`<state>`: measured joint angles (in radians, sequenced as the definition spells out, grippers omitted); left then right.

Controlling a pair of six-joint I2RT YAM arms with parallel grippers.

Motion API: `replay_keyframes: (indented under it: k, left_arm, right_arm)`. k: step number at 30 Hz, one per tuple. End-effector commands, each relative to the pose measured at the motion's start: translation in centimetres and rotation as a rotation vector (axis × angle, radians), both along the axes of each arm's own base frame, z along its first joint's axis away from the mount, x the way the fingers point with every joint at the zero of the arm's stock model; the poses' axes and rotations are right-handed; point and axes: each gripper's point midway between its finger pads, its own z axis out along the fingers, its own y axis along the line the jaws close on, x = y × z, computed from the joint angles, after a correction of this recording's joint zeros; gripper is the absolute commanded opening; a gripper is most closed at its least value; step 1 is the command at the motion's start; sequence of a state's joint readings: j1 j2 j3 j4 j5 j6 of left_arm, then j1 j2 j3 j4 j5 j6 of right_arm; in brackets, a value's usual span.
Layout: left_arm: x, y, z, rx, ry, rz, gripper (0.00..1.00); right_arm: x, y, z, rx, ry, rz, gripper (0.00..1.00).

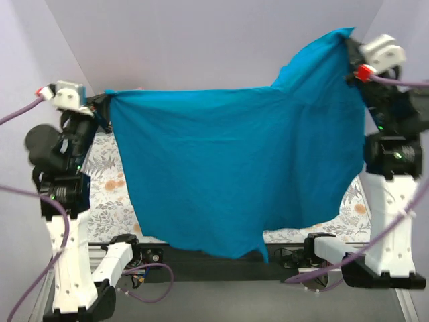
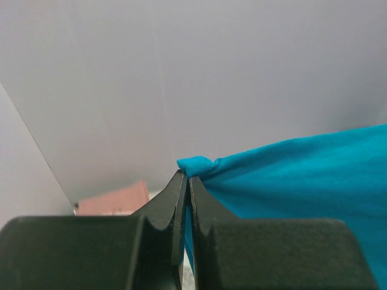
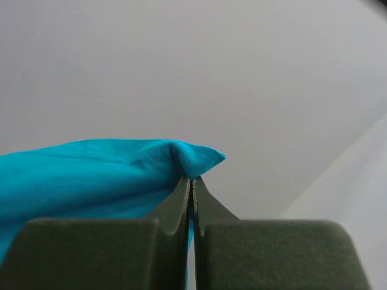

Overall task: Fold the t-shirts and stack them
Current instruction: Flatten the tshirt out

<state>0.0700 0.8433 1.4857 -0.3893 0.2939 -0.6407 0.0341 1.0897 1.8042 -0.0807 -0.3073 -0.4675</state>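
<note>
Floral-patterned table covering, pale walls behind. Teal-blue t-shirt: held aloft above the table, spread wide between both arms. Left gripper: clamped on one top corner. Right gripper: clamped on the opposite, higher corner.

White arms, blk joints, purple cables.

Blocking centre of frame from left to upper right: wide teal-blue cloth t-shirt, hanging stretched. Free air along top middle. Narrow strips of floral-patterned table covering uncovered at left and lower right.
</note>
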Motion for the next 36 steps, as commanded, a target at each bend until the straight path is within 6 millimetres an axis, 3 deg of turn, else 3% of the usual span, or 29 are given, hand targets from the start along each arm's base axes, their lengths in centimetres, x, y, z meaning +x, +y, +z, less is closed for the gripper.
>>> replay_keyframes:
  k: [1, 2, 4, 5, 7, 8, 10, 11, 12, 13, 14, 15, 16, 17, 18, 19, 20, 22, 23, 25, 26, 27, 29, 30, 33, 36]
  left_arm:
    - [6.1, 0.3, -9.9, -0.015, 0.274, -0.010, 0.00]
    - [6.8, 0.2, -11.0, -0.017, 0.294, -0.020, 0.00]
    - [8.5, 0.3, -14.3, -0.036, 0.364, -0.018, 0.00]
    - [10.2, 0.5, -17.5, -0.040, 0.426, -0.018, 0.00]
    - [12.1, 0.6, -20.3, -0.051, 0.474, -0.015, 0.00]
    - [14.1, 0.6, -23.5, -0.051, 0.534, -0.025, 0.00]
    - [16.3, 0.8, -26.0, -0.077, 0.579, -0.019, 0.00]
    - [18.0, 0.8, -26.4, -0.076, 0.580, -0.024, 0.00]
    - [20.2, 0.8, -29.8, -0.083, 0.659, -0.030, 0.00]
    - [21.9, 1.0, -31.4, -0.086, 0.686, -0.028, 0.00]
    - [23.3, 0.9, -32.9, -0.069, 0.710, -0.043, 0.00]
    - [26.8, 1.3, -35.1, -0.055, 0.754, -0.040, 0.04]
    - [28.3, 1.8, -36.1, -0.055, 0.778, -0.019, 0.08]
    - [30.0, 2.4, -36.3, -0.051, 0.784, 0.010, 0.16]
    - [30.5, 3.2, -38.7, -0.030, 0.875, 0.043, 0.25]
    - [32.9, 3.9, -38.4, -0.022, 0.875, 0.075, 0.33]
    - [33.0, 4.5, -38.9, -0.028, 0.908, 0.102, 0.38]
    - [32.0, 4.6, -38.8, -0.061, 0.935, 0.078, 0.45]
    - [30.6, 4.8, -37.3, -0.070, 0.896, 0.075, 0.47]
    - [28.6, 4.5, -36.2, -0.055, 0.869, 0.057, 0.55]
    - [26.8, 4.2, -35.9, -0.049, 0.873, 0.046, 0.57]
    - [25.8, 4.0, -35.4, -0.045, 0.873, 0.042, 0.57]
    - [23.5, 3.0, -35.9, -0.015, 0.901, -0.023, 0.57]
    - [21.8, 2.6, -35.1, -0.003, 0.913, -0.046, 0.57]
    - [17.8, 1.4, -36.4, 0.035, 0.992, -0.132, 0.58]
    - [13.9, 1.0, -38.4, 0.080, 1.093, -0.170, 0.56]
  right_arm:
    - [7.5, 3.0, -8.7, -0.059, 0.216, 0.126, 0.01]
    - [9.7, 3.6, -12.2, -0.061, 0.297, 0.143, 0.01]
    - [11.5, 5.7, -16.2, -0.095, 0.376, 0.182, 0.01]
    - [13.5, 6.6, -20.2, -0.113, 0.456, 0.192, 0.01]
    - [14.9, 8.8, -24.4, -0.176, 0.517, 0.218, 0.01]
    - [17.0, 9.7, -27.3, -0.183, 0.548, 0.221, 0.01]
    - [19.0, 11.0, -29.8, -0.193, 0.581, 0.236, 0.01]
    - [21.5, 11.6, -33.1, -0.199, 0.635, 0.227, 0.01]
    - [23.0, 12.2, -32.3, -0.205, 0.612, 0.222, 0.01]
    - [24.5, 12.7, -32.7, -0.201, 0.620, 0.214, 0.10]
    - [27.2, 13.4, -37.4, -0.204, 0.720, 0.206, 0.22]
    - [29.0, 13.3, -37.6, -0.197, 0.733, 0.170, 0.39]
    - [31.1, 13.5, -34.3, -0.175, 0.674, 0.145, 0.55]
    - [33.5, 13.8, -37.0, -0.167, 0.731, 0.120, 0.82]
    - [34.2, 13.0, -38.2, -0.170, 0.798, 0.067, 0.87]
    - [35.0, 12.8, -38.3, -0.167, 0.816, 0.045, 0.95]
    - [35.6, 12.6, -37.2, -0.164, 0.805, 0.030, 0.97]
    - [34.4, 11.7, -38.1, -0.174, 0.867, 0.013, 0.98]
    - [32.6, 11.5, -38.2, -0.178, 0.893, 0.019, 0.98]
    - [29.7, 11.5, -39.0, -0.183, 0.946, 0.071, 0.98]
    - [27.7, 11.5, -37.1, -0.178, 0.935, 0.097, 0.97]
    - [25.2, 11.8, -40.2, -0.187, 1.042, 0.144, 0.96]
    - [22.1, 11.9, -40.7, -0.192, 1.104, 0.180, 0.94]
    - [20.1, 11.8, -43.1, -0.199, 1.204, 0.193, 0.93]
    - [15.6, 11.7, -46.9, -0.200, 1.397, 0.231, 0.86]
    - [12.3, 11.3, -49.5, -0.211, 1.521, 0.247, 0.82]
